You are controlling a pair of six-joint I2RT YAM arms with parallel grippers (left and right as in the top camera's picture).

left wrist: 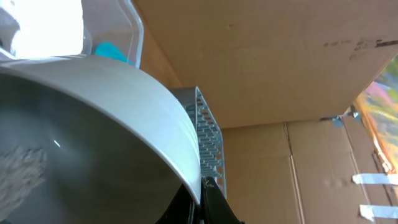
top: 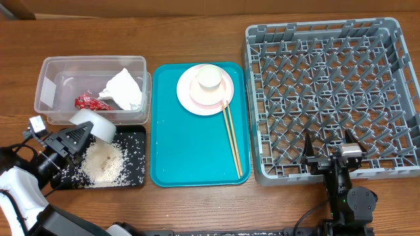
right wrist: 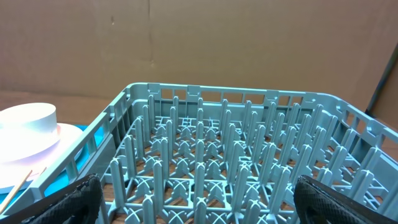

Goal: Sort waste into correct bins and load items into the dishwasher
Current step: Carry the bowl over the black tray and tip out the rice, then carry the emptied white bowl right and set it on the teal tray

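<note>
White rice lies in a heap in the black tray, at the front left of the tabletop. Your left gripper is clenched on the rim of the pale bowl. It holds the bowl tipped on its side just above that tray. In the left wrist view there is a pale smudge inside the bowl. It may be a bit of rice that is stuck, but it is too blurry to tell.

I think you are on the step of pouring the rice out. The red wrapper and the white napkin are already in the clear tub, so the rice looks like the last of the waste.

Your right gripper has its fingers spread wide and holds nothing. It sits at the near edge of the grey dish rack, which has nothing in it yet.

The pink plate with the small cup stacked on it is on the teal tray. The chopsticks lie just beside the plate.

Next, check that the bowl is empty. Then turn it level and carry it over the teal tray to the rack. That is a long way for your left arm, so you may need to pass the bowl to the right one. Keep a firm hold, because a grip on just the rim could slip.
</note>
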